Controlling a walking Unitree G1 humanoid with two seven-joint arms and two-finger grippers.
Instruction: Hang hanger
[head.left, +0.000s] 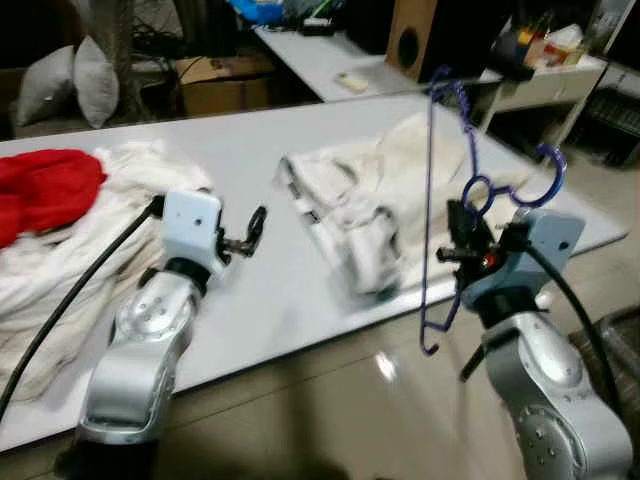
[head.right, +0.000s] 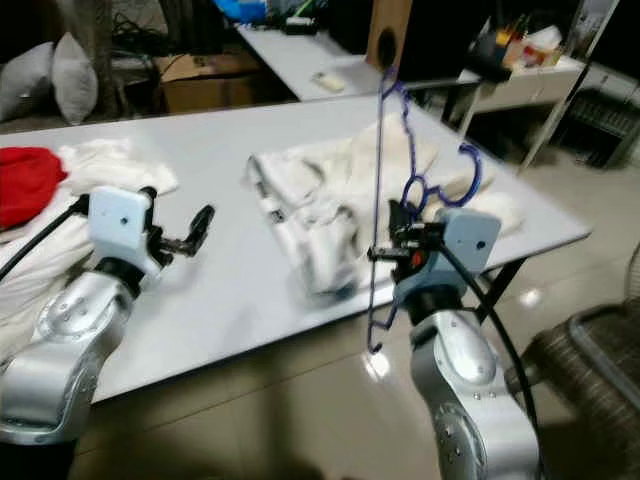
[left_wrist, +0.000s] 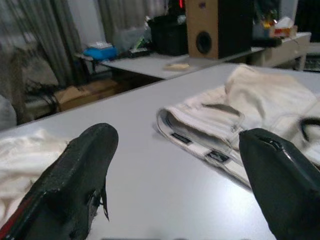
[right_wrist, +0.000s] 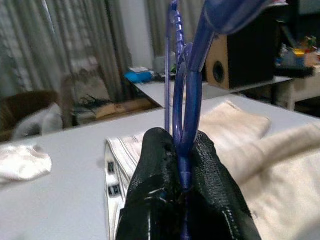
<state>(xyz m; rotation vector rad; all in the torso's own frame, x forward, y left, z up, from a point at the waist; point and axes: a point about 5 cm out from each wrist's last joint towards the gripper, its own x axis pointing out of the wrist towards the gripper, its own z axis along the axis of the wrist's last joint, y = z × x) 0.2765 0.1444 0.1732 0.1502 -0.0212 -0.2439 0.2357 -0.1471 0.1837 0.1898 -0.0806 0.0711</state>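
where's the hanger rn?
The blue hanger is clamped in the right gripper, held above the table's right front edge, beside the white trousers.

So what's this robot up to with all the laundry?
Its right gripper is shut on a blue hanger, held upright at the near edge of a white table. The left gripper hovers open above the table, holding nothing. Pale trousers lie crumpled between the arms, with white cloth and a red garment heaped to the left.
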